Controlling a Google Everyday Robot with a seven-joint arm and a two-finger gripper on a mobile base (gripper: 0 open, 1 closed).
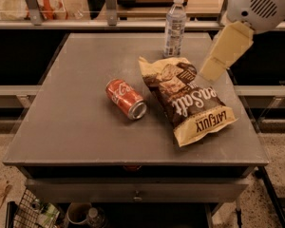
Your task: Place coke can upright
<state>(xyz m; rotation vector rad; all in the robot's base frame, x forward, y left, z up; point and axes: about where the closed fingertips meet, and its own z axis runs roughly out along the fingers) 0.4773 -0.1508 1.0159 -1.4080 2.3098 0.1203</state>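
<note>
The coke can (125,99) is red with white script and lies on its side near the middle of the grey table (76,127), its silver end facing front right. My gripper (213,69) hangs at the end of the white and cream arm (256,4) at the upper right. It is above the table's right side, over the top edge of the chip bag, well to the right of the can and apart from it.
A brown and tan chip bag (187,99) lies flat just right of the can. A clear water bottle (175,26) with a white cap stands upright at the table's back edge. Shelving runs behind the table, and a wire basket (33,213) sits below the front left.
</note>
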